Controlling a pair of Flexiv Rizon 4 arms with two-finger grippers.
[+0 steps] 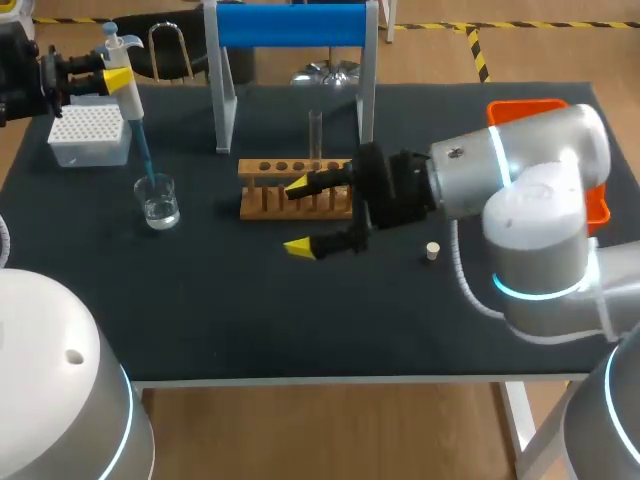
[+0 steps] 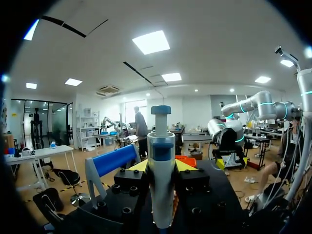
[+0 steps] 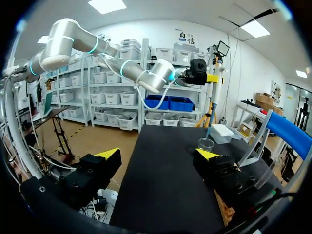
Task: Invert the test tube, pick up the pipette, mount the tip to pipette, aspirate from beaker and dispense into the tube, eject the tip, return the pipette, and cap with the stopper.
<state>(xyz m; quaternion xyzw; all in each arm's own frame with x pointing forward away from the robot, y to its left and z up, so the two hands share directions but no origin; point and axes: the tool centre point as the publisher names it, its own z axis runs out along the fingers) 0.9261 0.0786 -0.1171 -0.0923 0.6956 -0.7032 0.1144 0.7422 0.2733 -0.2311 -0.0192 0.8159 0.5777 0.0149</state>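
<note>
The pipette (image 2: 161, 180) is white and blue, the table (image 1: 250, 300) black.

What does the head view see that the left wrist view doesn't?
Only the head view shows the beaker, tip box, wooden rack, test tube and stopper. Only the left wrist view shows both yellow fingertips of the left gripper hugging the pipette. Both show the pipette, the blue stand and the orange tray.
</note>
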